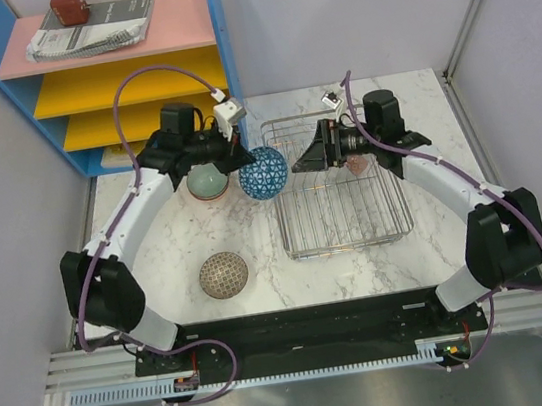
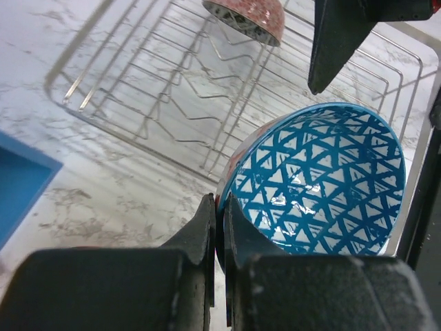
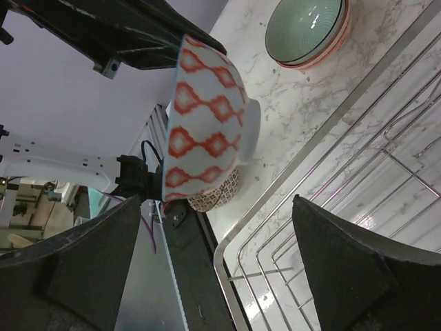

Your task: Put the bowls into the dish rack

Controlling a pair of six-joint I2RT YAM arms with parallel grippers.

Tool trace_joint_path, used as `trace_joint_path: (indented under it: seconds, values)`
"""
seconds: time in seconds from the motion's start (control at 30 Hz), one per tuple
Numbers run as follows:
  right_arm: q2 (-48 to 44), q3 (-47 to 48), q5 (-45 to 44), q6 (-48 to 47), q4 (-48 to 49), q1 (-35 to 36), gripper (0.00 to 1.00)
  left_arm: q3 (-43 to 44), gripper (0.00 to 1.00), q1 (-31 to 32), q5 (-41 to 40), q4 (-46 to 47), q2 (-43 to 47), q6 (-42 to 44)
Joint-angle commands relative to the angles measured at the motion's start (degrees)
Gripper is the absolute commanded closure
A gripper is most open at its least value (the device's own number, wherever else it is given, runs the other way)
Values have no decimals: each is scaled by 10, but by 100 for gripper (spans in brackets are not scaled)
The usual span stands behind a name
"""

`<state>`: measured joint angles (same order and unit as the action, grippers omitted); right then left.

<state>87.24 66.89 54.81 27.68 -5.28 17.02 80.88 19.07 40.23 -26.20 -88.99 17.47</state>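
From above, the left arm reaches to mid-frame, the left gripper [image 1: 242,161] clamped on a round blue triangle-patterned ceramic bowl [image 1: 265,173] just left of the chrome wire dish rack [image 1: 345,223]. The right gripper [image 1: 317,156] hides part of a red patterned bowl [image 1: 357,164] in the rack.

Left wrist: the fingers cut off the held bowl's lower rim.

Right wrist: the fingers are spread wide, and the held bowl stands on edge, upper centre.

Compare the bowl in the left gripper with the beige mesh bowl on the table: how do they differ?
The blue-triangle bowl is lifted and tipped on edge, its rim pinched by the left gripper; the beige mesh bowl rests on the table, untouched. One shows blue triangles, the other beige mesh. Both are small round bowls.
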Motion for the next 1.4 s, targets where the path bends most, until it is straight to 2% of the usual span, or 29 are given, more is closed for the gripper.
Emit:
trace_joint_path:
  seconds: [0.0,0.1,0.27,0.8,1.37]
  values:
    - [-20,-53,71,122,200,-14,2,41,98,31,38,33,-25,-15]
    - [-20,-79,76,169,258,-18,2,54,98,45,42,33,-44,-16]
    - [-5,-83,70,126,219,-20,2,68,98,62,42,33,-60,-17]
    - [14,-104,78,125,229,-20,2,92,98,92,14,40,-76,-6]
    - [12,-130,101,183,301,-20,11,108,98,97,8,43,-93,-1]
